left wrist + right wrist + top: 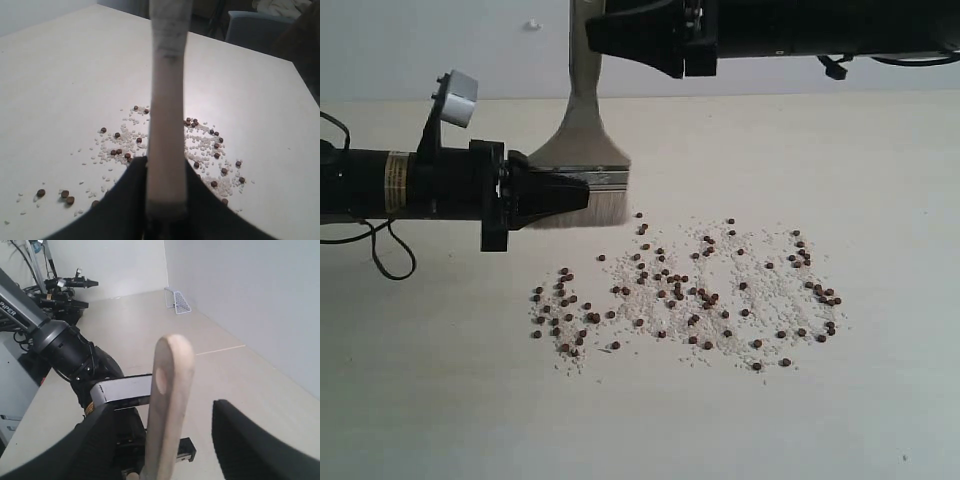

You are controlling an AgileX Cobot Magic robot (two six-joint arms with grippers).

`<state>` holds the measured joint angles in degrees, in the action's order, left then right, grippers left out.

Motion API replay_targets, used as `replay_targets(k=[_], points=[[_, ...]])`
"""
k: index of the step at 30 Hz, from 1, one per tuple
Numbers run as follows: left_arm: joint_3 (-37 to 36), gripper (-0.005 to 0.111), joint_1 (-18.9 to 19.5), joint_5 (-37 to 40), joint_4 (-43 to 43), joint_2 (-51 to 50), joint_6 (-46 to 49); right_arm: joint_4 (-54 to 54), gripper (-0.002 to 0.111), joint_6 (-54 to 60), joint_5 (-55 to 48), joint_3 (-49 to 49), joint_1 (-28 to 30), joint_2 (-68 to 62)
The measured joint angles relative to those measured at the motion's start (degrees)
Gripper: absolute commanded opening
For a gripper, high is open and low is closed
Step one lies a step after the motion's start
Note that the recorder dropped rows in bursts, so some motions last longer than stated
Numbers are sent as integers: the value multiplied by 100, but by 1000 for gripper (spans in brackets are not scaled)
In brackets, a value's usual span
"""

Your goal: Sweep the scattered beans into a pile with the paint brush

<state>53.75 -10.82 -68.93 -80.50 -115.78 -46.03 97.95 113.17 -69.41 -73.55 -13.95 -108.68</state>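
Note:
The paint brush (582, 140) stands upright with its whitish bristles (595, 209) hanging just behind the left end of the spread. My left gripper (575, 192) is shut on its silver ferrule; in the left wrist view the pale handle (167, 110) rises between the dark jaws. My right gripper (610, 38) is open around the handle's top. Its fingers (247, 440) stand apart from the handle (167, 390) on both sides. The beans (690, 290) lie scattered in a wide band with fine whitish crumbs, also showing on both sides of the handle as beans (215, 145).
The pale table (880, 180) runs back to a light wall. The left arm (65, 347) shows behind the handle in the right wrist view. A small white wire frame (179, 302) sits by the wall. A grey chair (255, 27) stands beyond the table's far edge.

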Motion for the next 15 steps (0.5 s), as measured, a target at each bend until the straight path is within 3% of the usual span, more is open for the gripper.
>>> replay_targets(k=[15], points=[[13,0,0,0,-27,0,0,90,57,116,1,-65,-330,-168]])
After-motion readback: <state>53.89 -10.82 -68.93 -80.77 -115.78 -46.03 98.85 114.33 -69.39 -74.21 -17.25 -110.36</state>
